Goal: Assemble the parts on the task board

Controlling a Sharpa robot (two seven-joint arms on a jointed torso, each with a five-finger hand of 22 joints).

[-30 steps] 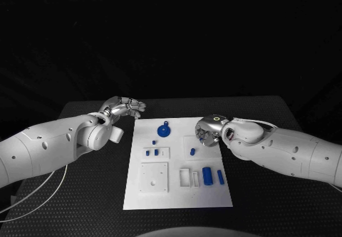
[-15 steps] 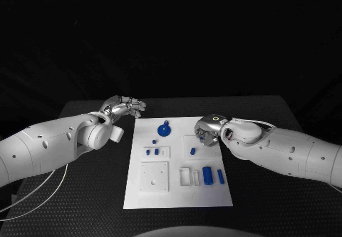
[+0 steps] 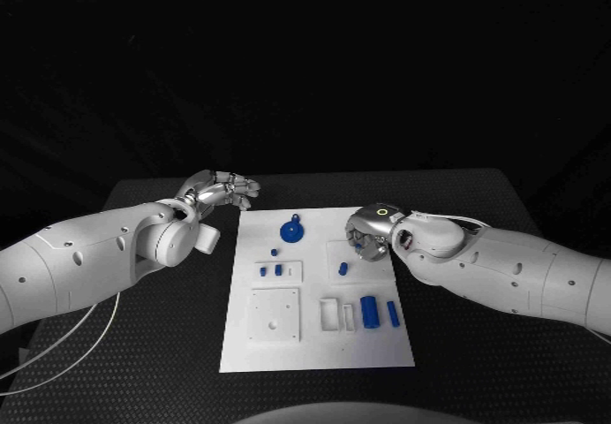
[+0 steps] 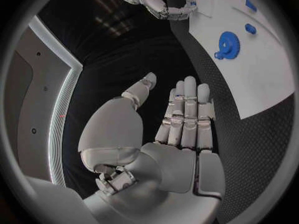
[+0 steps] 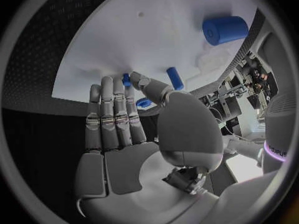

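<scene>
Head view, as we record it: white task board (image 3: 319,349) lying in the middle of the black table (image 3: 484,353). On it we list a blue gear-like disc (image 3: 293,233) near its far end, small blue pegs (image 3: 270,270) on its left side, a blue cylinder (image 3: 369,313) with a slimmer blue piece (image 3: 394,314) just beside it towards the near right. Left hand (image 3: 219,191) hovers off the board's far left corner, fingers extended side by side, thumb apart, holding nothing. Right hand (image 3: 366,237) sits over the board's right edge; in the right wrist view we see its fingers (image 5: 112,109) straight, the thumb tip touching a small blue part (image 5: 126,79); whether it is gripped we cannot tell.
</scene>
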